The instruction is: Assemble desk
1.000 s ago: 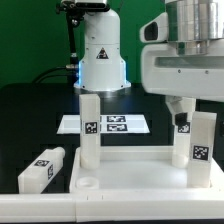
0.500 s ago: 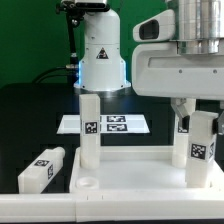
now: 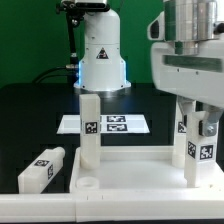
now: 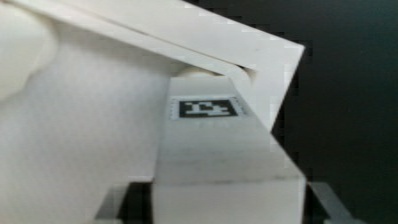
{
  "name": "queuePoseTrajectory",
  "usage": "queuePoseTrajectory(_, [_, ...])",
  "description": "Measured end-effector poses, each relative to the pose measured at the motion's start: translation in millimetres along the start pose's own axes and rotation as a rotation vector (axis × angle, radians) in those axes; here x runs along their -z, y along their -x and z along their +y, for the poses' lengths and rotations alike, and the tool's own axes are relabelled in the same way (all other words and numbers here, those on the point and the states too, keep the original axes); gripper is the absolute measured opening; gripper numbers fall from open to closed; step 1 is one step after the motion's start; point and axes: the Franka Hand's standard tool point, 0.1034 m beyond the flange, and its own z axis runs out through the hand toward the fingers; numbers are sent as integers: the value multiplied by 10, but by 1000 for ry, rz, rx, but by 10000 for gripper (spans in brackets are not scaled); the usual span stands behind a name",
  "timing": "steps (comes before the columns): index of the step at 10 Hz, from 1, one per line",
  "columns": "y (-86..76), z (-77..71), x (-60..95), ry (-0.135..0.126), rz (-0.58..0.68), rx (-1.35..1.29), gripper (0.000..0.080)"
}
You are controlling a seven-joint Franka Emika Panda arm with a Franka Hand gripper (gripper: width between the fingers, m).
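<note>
White plastic, hard and glossy, makes up every part of the desk, so I judge the pieces light, stiff and a little slippery under metal fingers. The tabletop (image 3: 130, 168) lies flat at the front of the black table (image 3: 30, 120), sockets up. One leg (image 3: 89, 128) stands upright in a socket near the exterior view's left; an empty round socket (image 3: 86, 185) shows in front of it. A second leg (image 3: 200, 150) stands at the tabletop's corner toward the exterior view's right, directly under the gripper (image 3: 197, 112). A third leg (image 3: 40, 168) lies loose on the table beside the tabletop. The marker board (image 3: 104, 124) lies behind.

The gripper sits over the top of the right-hand leg; in the wrist view that leg (image 4: 222, 190) runs up between the dark fingers (image 4: 128, 203), its tag (image 4: 208, 108) in sight. The jaws press the leg.

The square section gives flat, parallel faces, so the best hold is across two opposite faces near the top end, clear of the tabletop. A tilted grip would likely bind the leg in its socket.
</note>
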Motion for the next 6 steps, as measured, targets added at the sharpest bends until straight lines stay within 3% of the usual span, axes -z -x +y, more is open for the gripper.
queuePoseTrajectory(2, [-4,-7,3,-3,-8,-292,288])
queuePoseTrajectory(5, [-60,-7,11,-3,0,-383,288])
queuePoseTrajectory(6, [-62,-6,8,-3,1,-366,404])
